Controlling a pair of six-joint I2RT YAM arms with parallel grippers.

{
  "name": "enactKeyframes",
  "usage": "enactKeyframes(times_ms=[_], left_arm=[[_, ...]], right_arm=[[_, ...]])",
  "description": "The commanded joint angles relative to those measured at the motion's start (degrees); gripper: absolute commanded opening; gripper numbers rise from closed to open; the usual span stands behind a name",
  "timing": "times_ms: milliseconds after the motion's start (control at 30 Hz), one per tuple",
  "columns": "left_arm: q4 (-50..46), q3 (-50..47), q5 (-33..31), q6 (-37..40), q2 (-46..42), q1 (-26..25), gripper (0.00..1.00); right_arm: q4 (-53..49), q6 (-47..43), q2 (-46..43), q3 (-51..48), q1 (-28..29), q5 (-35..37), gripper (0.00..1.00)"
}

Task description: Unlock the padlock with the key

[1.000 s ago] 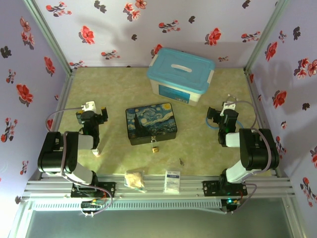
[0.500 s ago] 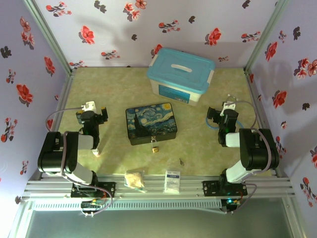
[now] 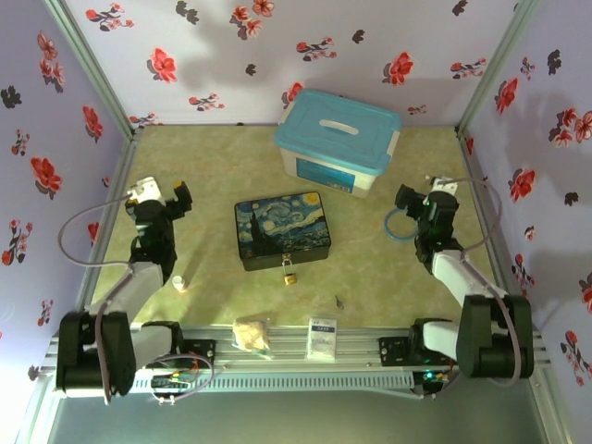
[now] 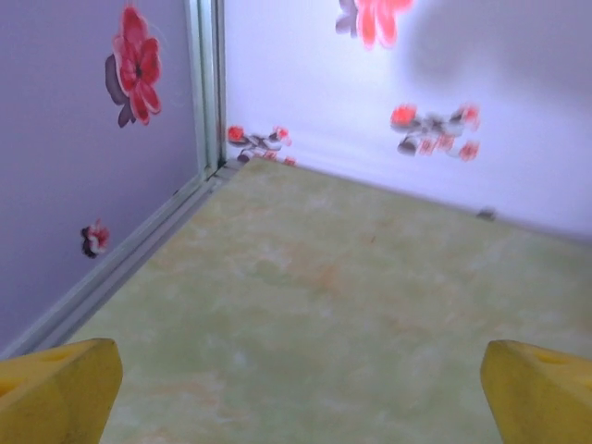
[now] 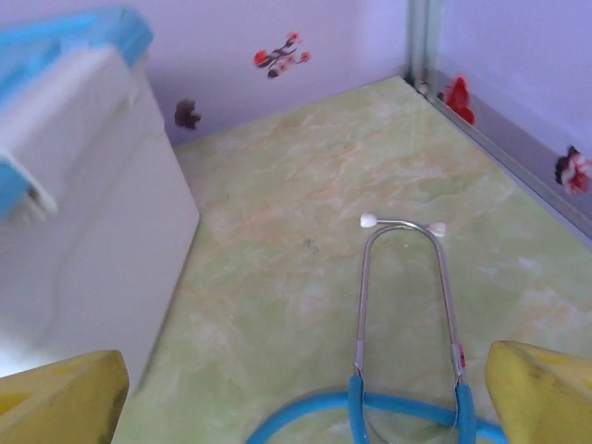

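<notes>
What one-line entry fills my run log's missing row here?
left gripper: jaws open, empty | right gripper: jaws open, empty | padlock: at front of painted box, untouched | key: on table, untouched

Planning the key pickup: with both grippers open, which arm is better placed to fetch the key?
Right, probably. The key lies on the table right of the padlock, nearer the right gripper. The left gripper would have to reach across past the padlock.

Left arm (image 3: 137,277) unfolded from its crouch, left hand (image 3: 165,196) shifted outward, right arm (image 3: 460,275) likewise unfolded, right hand (image 3: 416,199) shifted outward
</notes>
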Motion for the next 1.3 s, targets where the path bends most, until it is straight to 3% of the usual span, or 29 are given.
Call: enactKeyframes(times_ms=[0, 100, 200, 300, 467, 533, 600, 733, 867, 1033, 1267], left_arm=[[-5.38, -0.99, 8.24, -12.92, -3.63, -0.22, 1.0], [2.23, -6.66, 15.72, -18.47, -5.44, -0.23, 1.0], [-5.89, -4.92, 22.47, -22.56, -8.4, -2.11, 1.0], [-16.78, -2.55, 21.78, -19.77, -13.1, -9.87, 1.0], [-31.65, 0.73, 14.98, -19.38, -18.67, -22.84, 1.0], [-36.95, 3.28, 13.87, -19.78, -17.84, -28.49, 1.0], [-39.58, 4.61, 11.14, -20.86, -16.6, -34.15, 1.0], [-35.4, 4.73, 7.48, -22.71, -13.86, -43.36, 1.0], [-34.55, 7.78, 2.99, -23.13, -9.41, -49.78, 1.0], [-30.81, 9.82, 2.99, -23.31, -2.09, -55.43, 1.0], [-30.69, 11.24, 4.08, -22.93, 1.43, -56.74, 1.0]], right_arm=[[-17.37, 13.21, -3.29, 2.46, -0.3, 0.89, 0.99], [-19.77, 16.06, -3.99, 3.02, -1.59, -12.23, 0.99], [-19.44, 17.19, -5.49, 2.28, -0.43, -21.65, 0.99], [-24.32, 18.15, -8.29, 2.0, 3.69, -20.2, 0.96], [-33.93, 15.84, -11.61, 1.72, 11.97, -14.66, 0.9], [-37.64, 15.53, -11.96, 1.31, 16.22, -13.64, 0.82], [-40.74, 15.23, -11.92, 1.09, 21.02, -10.56, 0.73], [-42.29, 17.82, -11.51, -0.15, 30.19, -7.49, 0.66], [-45.09, 20.86, -11.13, -0.02, 38.25, -5.8, 0.63], [-48.63, 24.91, -8.51, 0.41, 45.46, -7.25, 0.54], [-52.42, 27.67, -5.66, 1.65, 53.0, -7.89, 0.44]])
